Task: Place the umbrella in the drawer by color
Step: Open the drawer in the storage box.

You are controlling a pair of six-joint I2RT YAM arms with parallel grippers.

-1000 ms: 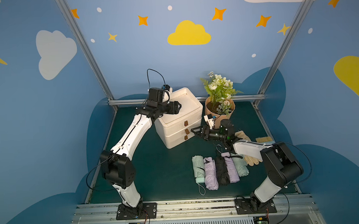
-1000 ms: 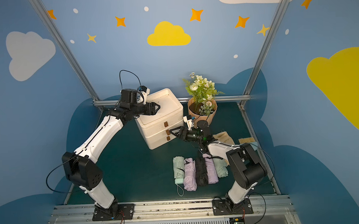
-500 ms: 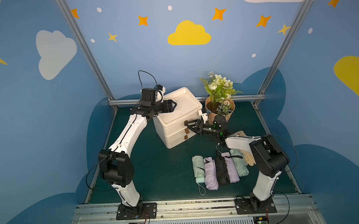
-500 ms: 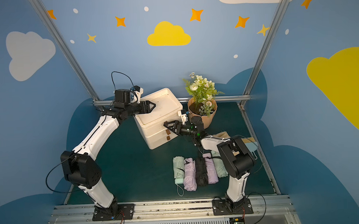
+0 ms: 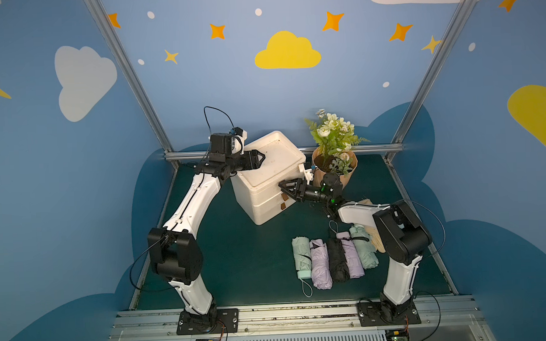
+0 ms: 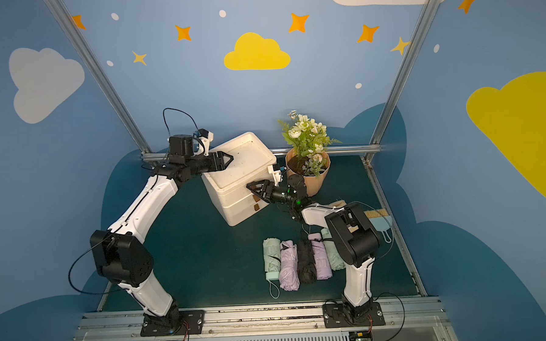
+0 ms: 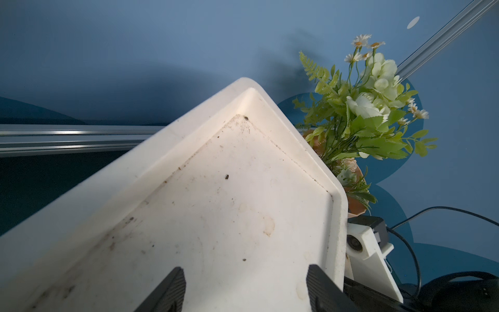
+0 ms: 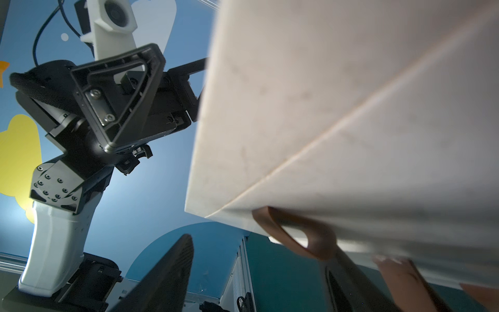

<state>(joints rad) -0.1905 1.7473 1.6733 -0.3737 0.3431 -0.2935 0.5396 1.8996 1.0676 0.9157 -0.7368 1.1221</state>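
Centre frame, a white drawer unit stands shut; the right gripper, reaching in from the right, spreads its jaws around the upper brown handle, the left gripper sits spread and empty over the top, and five folded umbrellas lie below, long axes up-frame, untouched on the counter.

The drawer unit looks like matt white plastic, its recessed top stained and speckled with grit. Its pull tabs resemble smooth brown leather. The folded umbrellas are soft, creased cloth on the matt dark-green tabletop. The rail along its back edge is brushed metal.
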